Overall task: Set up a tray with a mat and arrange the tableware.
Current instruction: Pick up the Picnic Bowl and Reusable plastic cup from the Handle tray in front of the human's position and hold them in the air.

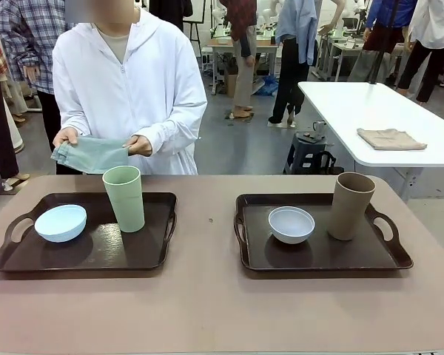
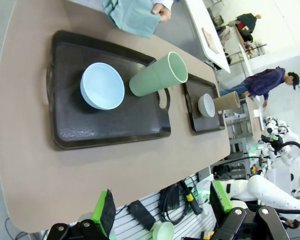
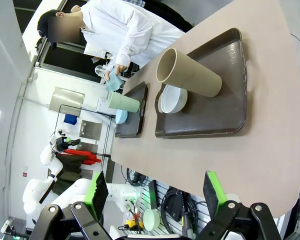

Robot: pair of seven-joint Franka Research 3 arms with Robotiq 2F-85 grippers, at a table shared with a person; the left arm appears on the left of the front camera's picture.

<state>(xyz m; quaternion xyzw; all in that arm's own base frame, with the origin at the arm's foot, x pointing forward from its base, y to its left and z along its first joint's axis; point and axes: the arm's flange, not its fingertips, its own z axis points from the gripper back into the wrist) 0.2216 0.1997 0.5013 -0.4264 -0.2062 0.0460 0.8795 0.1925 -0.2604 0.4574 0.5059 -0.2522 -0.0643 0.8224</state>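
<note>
Pinkish tabletop (image 1: 207,310) carries the left tray (image 1: 96,255) with the pale blue bowl (image 1: 61,222) and pale green cup (image 1: 123,197). Beside that tray, a second tray (image 1: 318,259) holds the white-grey bowl (image 1: 291,224) and tan-brown cup (image 1: 351,205). Beyond it, a person (image 1: 126,81) holds a folded teal mat (image 1: 90,155), partly hidden by fingers. The left end effector (image 2: 162,205) and right end effector (image 3: 155,192) gape empty.

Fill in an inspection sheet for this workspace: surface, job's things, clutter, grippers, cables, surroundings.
Surface: brown table bearing two dark trays, the left tray and the right tray.
Job's things: pale blue bowl and green cup upright on the left tray; white-grey bowl and tan cup upright on the right tray; teal cloth in the person's hands, off the trays.
Clutter: one small dark speck between the trays.
Grippers: left gripper open; right gripper open; both holding nothing.
Cables: black cables beneath the table's near edge.
Surroundings: white table with a folded tan cloth; people standing beyond.
</note>
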